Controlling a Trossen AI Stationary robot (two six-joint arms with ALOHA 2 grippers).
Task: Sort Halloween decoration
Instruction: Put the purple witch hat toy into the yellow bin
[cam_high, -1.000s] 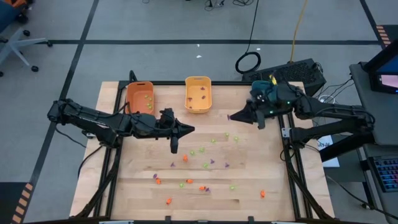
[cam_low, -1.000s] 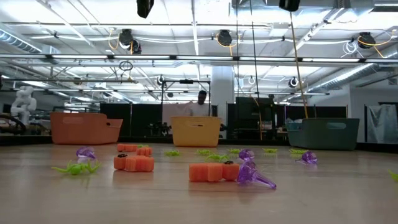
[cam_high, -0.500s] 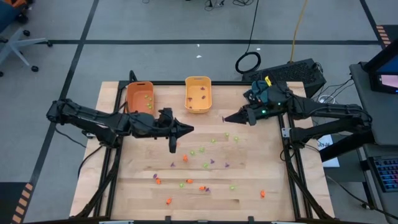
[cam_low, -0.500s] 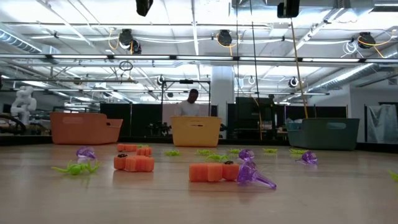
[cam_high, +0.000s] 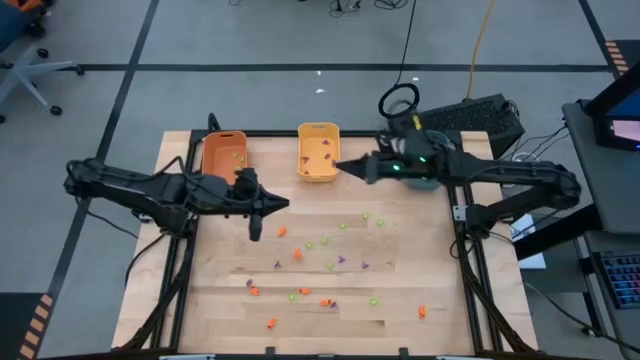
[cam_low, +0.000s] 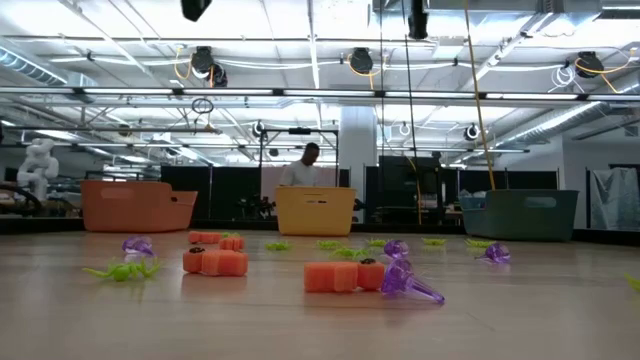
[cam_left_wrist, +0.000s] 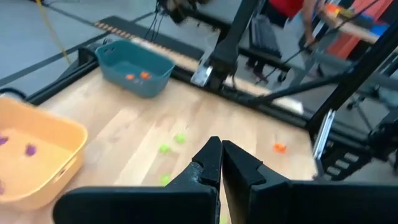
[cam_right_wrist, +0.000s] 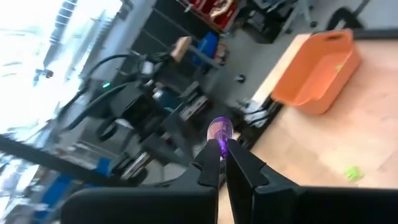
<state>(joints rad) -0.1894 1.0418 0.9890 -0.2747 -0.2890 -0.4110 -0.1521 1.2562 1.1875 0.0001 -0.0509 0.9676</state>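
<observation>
Beside the yellow bin (cam_high: 319, 153), the right gripper (cam_high: 341, 166) is pinching a purple trinket (cam_right_wrist: 219, 130). Left gripper (cam_high: 284, 202) is clamped tight w/ nothing in it, over the table (cam_high: 400, 290) near the orange bin (cam_high: 224, 157).

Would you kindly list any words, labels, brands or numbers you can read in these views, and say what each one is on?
No text can be read in any view.
Yellow bin: a faint mark on its front wall, too small to read.
Orange bin and teal bin: no lettering visible.
Screen at the high view's right edge: glowing, nothing legible.
</observation>
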